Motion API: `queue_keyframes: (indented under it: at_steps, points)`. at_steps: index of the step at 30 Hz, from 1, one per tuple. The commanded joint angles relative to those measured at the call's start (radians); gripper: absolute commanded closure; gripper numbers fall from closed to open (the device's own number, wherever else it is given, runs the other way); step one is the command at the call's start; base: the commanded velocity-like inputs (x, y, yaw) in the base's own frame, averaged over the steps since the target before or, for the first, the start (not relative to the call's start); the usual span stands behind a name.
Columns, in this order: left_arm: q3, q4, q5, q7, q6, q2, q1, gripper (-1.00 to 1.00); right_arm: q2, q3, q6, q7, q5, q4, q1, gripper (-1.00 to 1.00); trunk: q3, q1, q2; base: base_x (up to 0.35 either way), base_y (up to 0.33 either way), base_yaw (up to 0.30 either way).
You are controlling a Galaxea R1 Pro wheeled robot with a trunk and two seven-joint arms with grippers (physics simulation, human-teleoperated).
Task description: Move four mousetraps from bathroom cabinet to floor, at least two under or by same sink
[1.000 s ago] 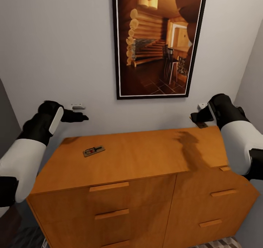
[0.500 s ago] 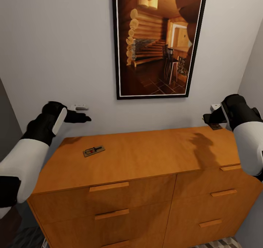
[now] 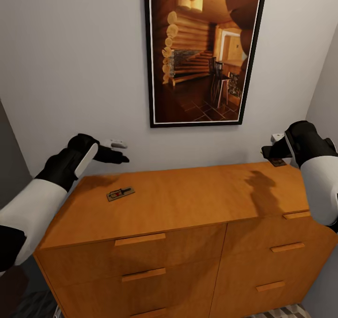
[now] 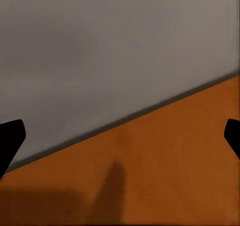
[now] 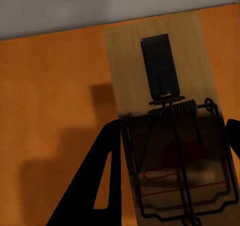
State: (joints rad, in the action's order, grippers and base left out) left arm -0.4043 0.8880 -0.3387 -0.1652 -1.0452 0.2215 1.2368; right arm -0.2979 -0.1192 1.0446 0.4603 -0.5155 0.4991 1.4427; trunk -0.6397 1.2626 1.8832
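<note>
A low, wide orange-brown wooden cabinet point(image 3: 188, 205) stands against a grey wall point(image 3: 70, 50), under a tall dark-framed picture point(image 3: 204, 50) of a log house. One small flat brown wooden mousetrap point(image 3: 120, 193) lies on the cabinet's flat top, near its left back corner. The left end effector point(image 3: 117, 151) hangs above that corner with its black fingers point(image 4: 10, 138) wide apart and nothing in them. The right end effector point(image 3: 273, 155) holds a second mousetrap point(image 5: 170, 131) above the top's right back corner.
</note>
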Motion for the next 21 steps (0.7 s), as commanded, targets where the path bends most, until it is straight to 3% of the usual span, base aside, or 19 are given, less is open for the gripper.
queue_keyframes:
  at_steps: [1, 6, 14, 21]
  points:
    - [-0.018, 0.002, -0.001, -0.009, -0.002, 0.003, 0.001, -1.0, 0.001, -0.005, 0.003, 0.009, -0.01, 0.001, 0.001, 1.0, -0.001, 0.0, 0.001, -0.086, 0.0, 0.0]
    - [-0.039, 0.004, -0.015, -0.012, -0.002, 0.017, 0.001, -1.0, 0.002, -0.005, 0.003, 0.009, -0.011, 0.001, 0.001, 1.0, -0.001, 0.0, 0.001, -0.244, 0.0, 0.0]
    - [-0.044, 0.012, -0.019, -0.013, -0.002, 0.04, 0.001, -1.0, 0.002, -0.005, 0.003, 0.008, -0.012, 0.001, 0.001, 1.0, -0.001, 0.0, 0.001, -0.324, 0.0, 0.0]
    - [-0.044, 0.007, -0.022, -0.013, -0.002, 0.049, 0.001, -1.0, 0.002, -0.005, 0.003, 0.009, -0.012, 0.001, 0.001, 1.0, -0.001, 0.0, 0.001, -0.095, 0.0, 0.0]
